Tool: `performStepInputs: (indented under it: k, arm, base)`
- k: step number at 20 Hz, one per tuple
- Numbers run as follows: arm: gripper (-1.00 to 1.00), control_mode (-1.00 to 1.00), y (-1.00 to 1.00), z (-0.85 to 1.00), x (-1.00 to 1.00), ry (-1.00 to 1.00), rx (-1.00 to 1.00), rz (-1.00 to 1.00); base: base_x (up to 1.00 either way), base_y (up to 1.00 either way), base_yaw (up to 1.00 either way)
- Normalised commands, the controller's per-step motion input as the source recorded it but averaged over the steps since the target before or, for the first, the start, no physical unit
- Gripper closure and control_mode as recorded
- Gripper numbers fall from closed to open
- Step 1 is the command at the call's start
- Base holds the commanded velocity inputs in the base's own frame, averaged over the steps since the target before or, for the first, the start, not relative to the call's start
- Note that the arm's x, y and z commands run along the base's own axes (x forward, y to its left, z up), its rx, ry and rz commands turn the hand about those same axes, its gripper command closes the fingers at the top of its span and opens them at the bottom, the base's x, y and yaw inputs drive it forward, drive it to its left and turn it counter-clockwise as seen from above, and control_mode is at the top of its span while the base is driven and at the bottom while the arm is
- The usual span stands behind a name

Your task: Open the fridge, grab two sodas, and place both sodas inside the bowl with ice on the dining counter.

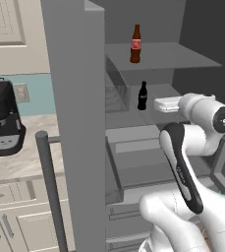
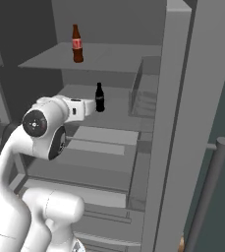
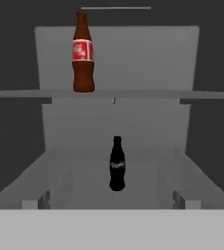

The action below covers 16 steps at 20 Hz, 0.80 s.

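Note:
The fridge (image 1: 79,123) stands open, its grey shelves bare but for the two sodas. One soda, brown with a red label (image 1: 135,44) (image 2: 77,44) (image 3: 83,53), stands upright on the upper shelf. The other, darker soda (image 1: 142,96) (image 2: 99,97) (image 3: 117,163) stands upright on the shelf below, straight ahead in the hand view. My gripper (image 1: 157,104) (image 2: 93,107) hovers level with that lower shelf, a short way in front of the dark bottle, open and holding nothing. The bowl with ice and the dining counter are out of view.
The open left door with its bar handle (image 1: 50,187) and the right door (image 2: 178,123) with its handle (image 2: 207,197) flank the arm. Clear door bins (image 1: 115,91) (image 2: 146,91) jut inward. A black coffee machine (image 1: 5,118) sits on the wall counter (image 1: 15,162).

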Motion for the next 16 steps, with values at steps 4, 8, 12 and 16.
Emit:
performStepInputs:
  k: [4, 8, 12, 16]
  arm:
    - [-1.00, -1.00, 0.00, 0.00, 0.42, 0.00, 0.02, 0.00]
    - [-1.00, -1.00, 0.00, -0.05, 0.42, 0.00, 0.00, 0.00]
    - [-1.00, -1.00, 0.00, -0.16, 0.42, 0.01, 0.00, 0.00]
    - [-1.00, -1.00, 0.00, -0.19, 0.36, 0.03, 0.00, 0.00]
  base:
    - [0.00, 0.00, 0.00]
    - [0.00, 0.00, 0.00]
    - [0.00, 0.00, 0.00]
    - [0.00, 0.00, 0.00]
